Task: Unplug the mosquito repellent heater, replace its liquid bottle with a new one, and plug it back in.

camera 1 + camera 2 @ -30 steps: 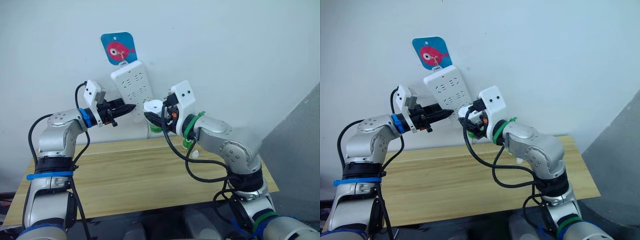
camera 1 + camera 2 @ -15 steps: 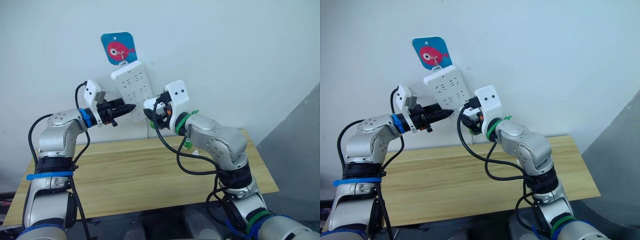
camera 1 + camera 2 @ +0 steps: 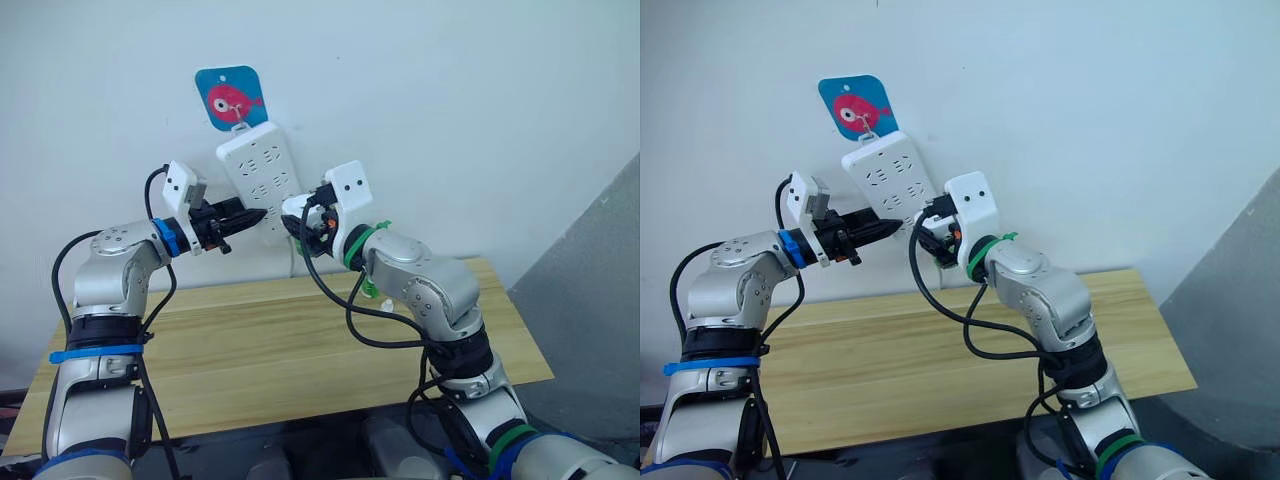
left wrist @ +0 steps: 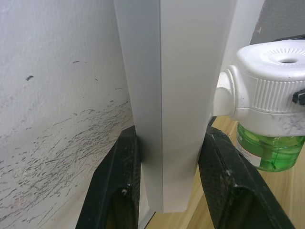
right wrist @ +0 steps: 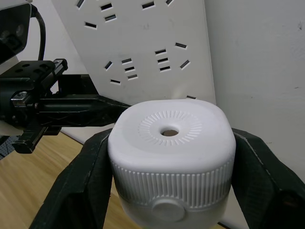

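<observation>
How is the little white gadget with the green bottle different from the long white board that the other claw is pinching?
The mosquito repellent heater is small and rounded, with one hole in its top; the power strip is long and flat, with many socket slots.
The heater carries a green liquid bottle; the strip hangs tilted on the wall.
The right gripper clamps the heater; the left gripper clamps the strip's lower end.
Both are white plastic.

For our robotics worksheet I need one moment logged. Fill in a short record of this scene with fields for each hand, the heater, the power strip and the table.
left hand: shut on the strip's lower end, a finger on each side
right hand: shut on the heater, a finger on each side
heater: white, green bottle under it, up against the strip's face
strip: white, tilted, hanging on the wall under a blue fish sign
table: wooden, below both arms
</observation>
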Tool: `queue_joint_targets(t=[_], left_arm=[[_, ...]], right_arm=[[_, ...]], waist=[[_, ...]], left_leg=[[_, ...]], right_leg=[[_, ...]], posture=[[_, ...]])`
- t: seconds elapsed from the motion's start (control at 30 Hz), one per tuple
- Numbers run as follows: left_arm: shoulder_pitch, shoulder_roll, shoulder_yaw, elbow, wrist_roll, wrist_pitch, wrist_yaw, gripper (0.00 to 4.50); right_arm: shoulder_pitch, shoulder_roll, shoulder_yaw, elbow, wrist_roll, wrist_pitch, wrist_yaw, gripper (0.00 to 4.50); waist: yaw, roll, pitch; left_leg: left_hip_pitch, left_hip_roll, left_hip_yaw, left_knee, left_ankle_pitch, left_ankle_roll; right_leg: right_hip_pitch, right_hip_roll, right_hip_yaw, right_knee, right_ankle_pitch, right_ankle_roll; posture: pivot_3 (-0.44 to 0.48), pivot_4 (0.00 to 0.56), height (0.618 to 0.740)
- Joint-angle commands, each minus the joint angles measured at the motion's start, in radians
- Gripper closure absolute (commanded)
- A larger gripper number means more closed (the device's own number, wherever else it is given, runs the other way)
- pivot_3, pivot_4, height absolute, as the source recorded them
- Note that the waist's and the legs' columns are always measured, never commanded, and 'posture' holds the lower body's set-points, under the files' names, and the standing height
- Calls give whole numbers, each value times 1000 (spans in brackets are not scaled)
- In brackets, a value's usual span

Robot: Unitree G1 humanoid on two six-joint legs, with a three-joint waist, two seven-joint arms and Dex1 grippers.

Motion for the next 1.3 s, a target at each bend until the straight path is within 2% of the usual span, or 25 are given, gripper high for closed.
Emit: queue_joint_targets(t=[0.03,0.3,0.5,0.8,1.03,1.3], left_arm=[[-10,-5,-6,-36,-1,5,24,3161],[-16,-12,6,-43,-25,54,34,3168],[-21,-10,6,-41,-30,70,30,3169],[-16,-7,1,-49,-38,82,21,3169],[-9,-12,-1,-67,-45,98,16,3170],[1,-19,3,-93,-50,119,18,3170]], right_arm=[[-10,37,17,-10,-16,-82,20,1472],[85,28,97,66,-113,-312,94,1472],[99,26,112,123,-162,-393,139,1472],[63,45,87,188,-179,-413,172,1472],[-22,86,52,247,-164,-344,177,1472],[-40,110,38,322,-179,-389,200,1472]], waist=[[-1,0,0],[-3,0,0],[-3,0,0],[-2,0,0],[-7,0,0],[-19,0,0]], left_leg=[[0,0,0,0,0,0],[1,0,0,0,1,-1],[1,0,0,0,1,-1],[1,0,0,0,1,-1],[2,1,0,0,2,-1],[3,1,0,0,3,0]], right_leg=[[0,0,0,0,0,0],[0,0,1,2,0,0],[0,1,0,2,0,0],[0,1,0,2,0,0],[0,1,0,3,0,0],[0,2,1,4,1,-2]], posture=[[-198,94,729],[-202,94,729],[-203,97,729],[-201,99,729],[-201,101,729],[-192,100,729]])
